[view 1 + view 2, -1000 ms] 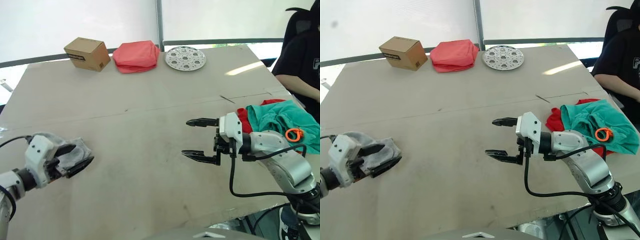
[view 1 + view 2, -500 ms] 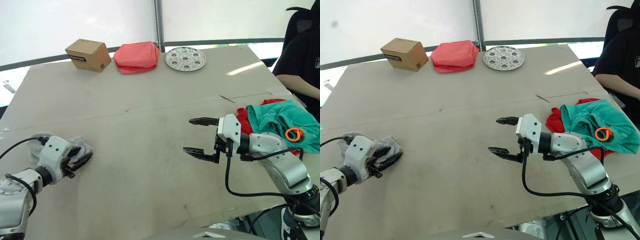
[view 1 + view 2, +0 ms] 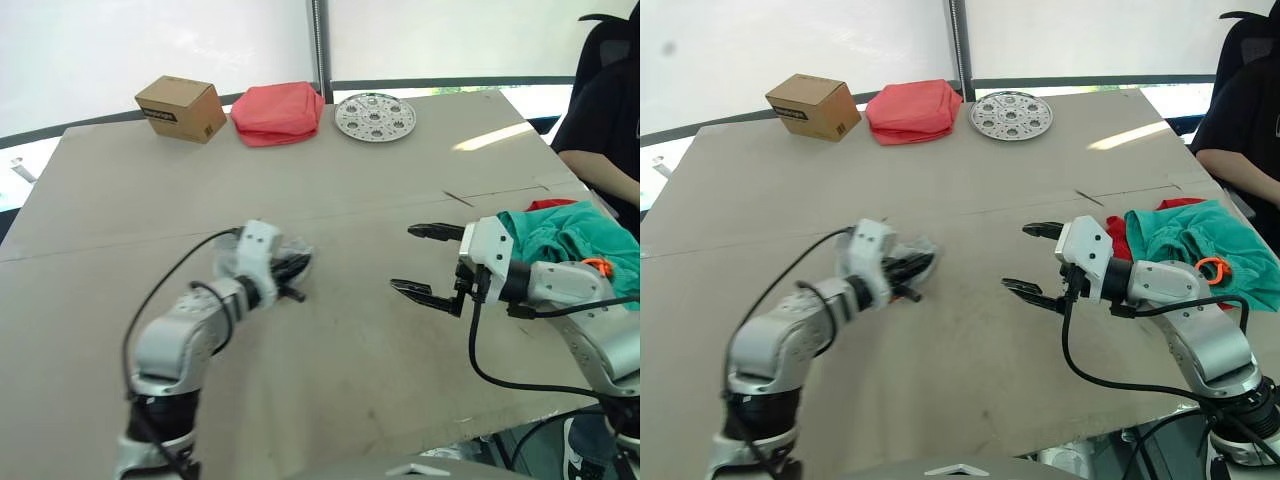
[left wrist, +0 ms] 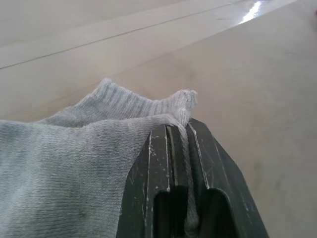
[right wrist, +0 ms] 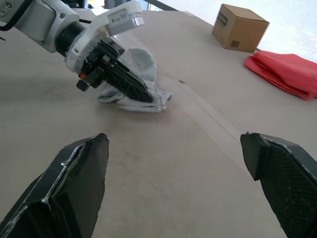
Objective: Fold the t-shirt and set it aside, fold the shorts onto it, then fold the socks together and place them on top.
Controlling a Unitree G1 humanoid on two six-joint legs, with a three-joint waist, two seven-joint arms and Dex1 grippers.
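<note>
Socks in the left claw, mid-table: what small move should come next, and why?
Probably carry the socks further toward the right claw. The left claw is shut on the grey fabric, as its wrist view shows, while the right claw waits open and apart from the socks. The teal shorts lie beyond it, on the t-shirt, where the socks must end up.

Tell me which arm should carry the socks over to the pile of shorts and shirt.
Left, most likely. The left gripper is already shut on the socks, mid-table. The right gripper hangs open and empty between them and the shorts lying on the t-shirt, so it could only receive a handover.
</note>
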